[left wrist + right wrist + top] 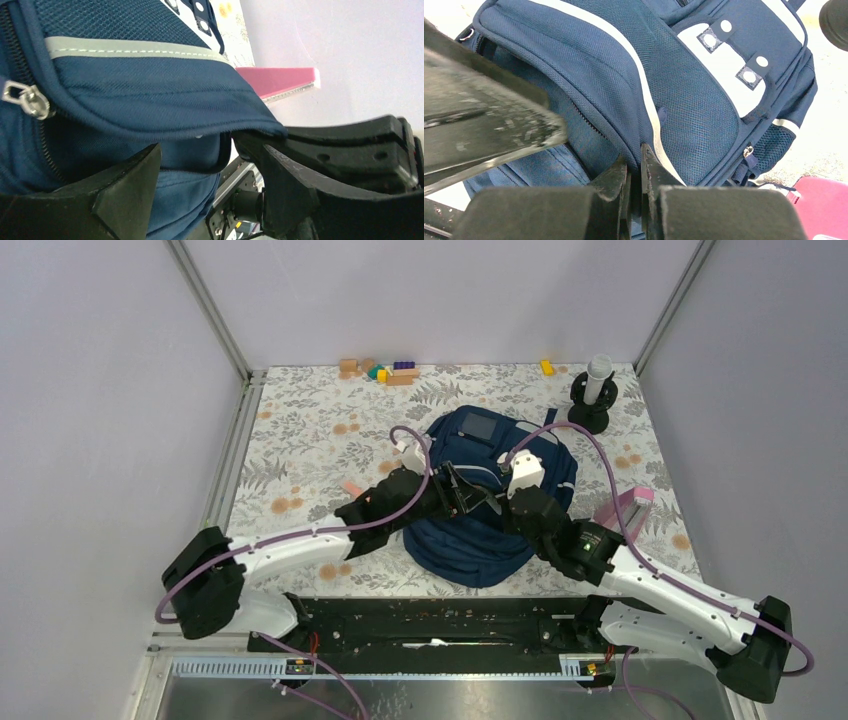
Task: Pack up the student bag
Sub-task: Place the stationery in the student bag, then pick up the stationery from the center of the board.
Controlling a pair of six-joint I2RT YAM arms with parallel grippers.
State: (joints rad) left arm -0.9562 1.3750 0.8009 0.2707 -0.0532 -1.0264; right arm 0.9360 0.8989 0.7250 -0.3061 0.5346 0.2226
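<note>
Right gripper (634, 162) jaws pinch the student bag (684, 90) flap edge; left gripper (205, 150) jaws gape beside that edge. Opening step, apparently; next, spread the mouth for packing.

Toy blocks (380, 369), black stand (590, 400), pink box (628, 508)

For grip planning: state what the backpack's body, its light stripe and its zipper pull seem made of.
The student bag: matte navy woven fabric, probably nylon or polyester; a mesh weave shows across its front. The light stripe: smooth grey tape, possibly reflective, with visible stitching. The zipper pull: shiny silver, apparently metal.
</note>
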